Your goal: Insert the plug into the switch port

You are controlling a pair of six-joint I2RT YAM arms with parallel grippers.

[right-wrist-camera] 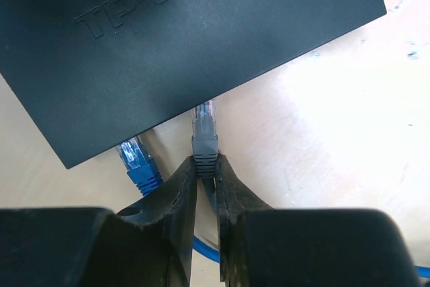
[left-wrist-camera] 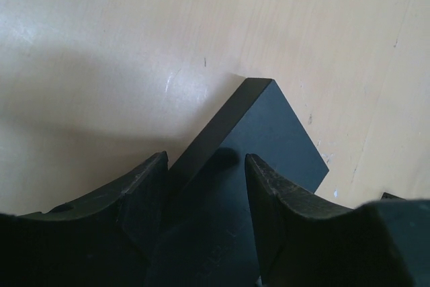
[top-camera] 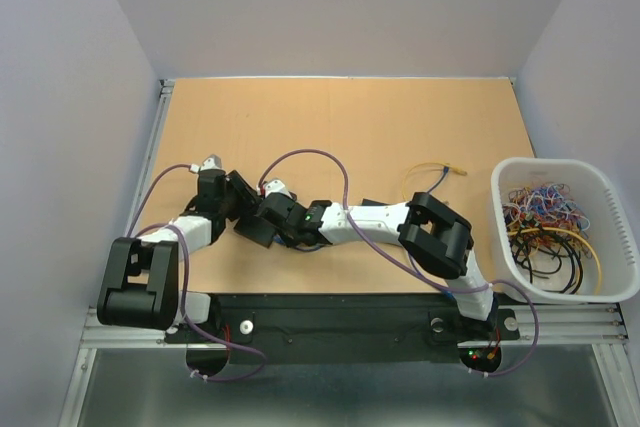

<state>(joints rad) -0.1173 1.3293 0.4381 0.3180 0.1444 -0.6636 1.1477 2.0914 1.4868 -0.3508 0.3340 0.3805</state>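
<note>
At centre frame the right gripper point(right-wrist-camera: 205, 167) pinches the grey plug point(right-wrist-camera: 204, 132), whose tip meets the lower edge of the switch point(right-wrist-camera: 188, 38), just beside a blue plug point(right-wrist-camera: 138, 162) (lower left). The left gripper point(left-wrist-camera: 205, 179) stands spread astride a switch corner; I cannot tell if it clamps. Bare surface point(top-camera: 350, 117) lies above, and a basket point(top-camera: 560, 164) sits far right.

right tool point(right-wrist-camera: 205, 168) | grips grey plug point(right-wrist-camera: 205, 134) | tip at switch point(right-wrist-camera: 168, 45) edge
</note>
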